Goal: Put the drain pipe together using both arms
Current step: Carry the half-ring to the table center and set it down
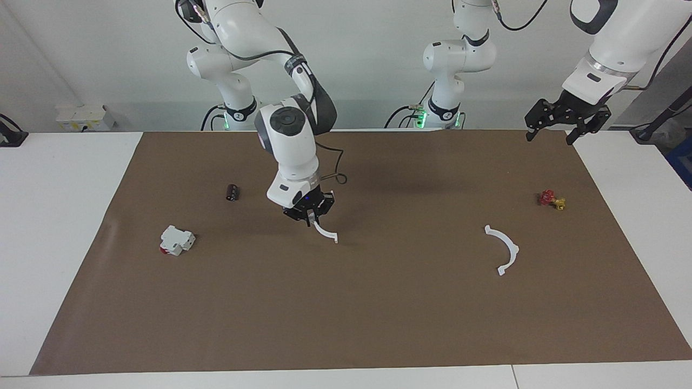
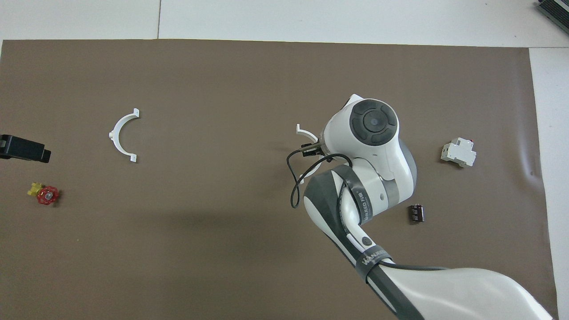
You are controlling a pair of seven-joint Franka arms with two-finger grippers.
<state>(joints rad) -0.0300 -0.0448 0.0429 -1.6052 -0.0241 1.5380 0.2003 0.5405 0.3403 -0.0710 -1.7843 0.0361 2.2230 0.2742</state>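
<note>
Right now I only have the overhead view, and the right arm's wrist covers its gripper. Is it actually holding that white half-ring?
Observer: Yes. In the facing view the right gripper is shut on the middle of the half-ring, which hangs down from it over the mat.
Operator: And the left gripper? I see only a black tip.
Observer: The left gripper hangs open in the air over the mat's edge at the left arm's end, holding nothing.

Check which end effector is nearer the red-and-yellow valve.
Left. The left end effector hangs over the mat's corner near the small red-and-yellow valve; the right end effector is mid-table, gripping a thin white plastic half-ring.
</note>
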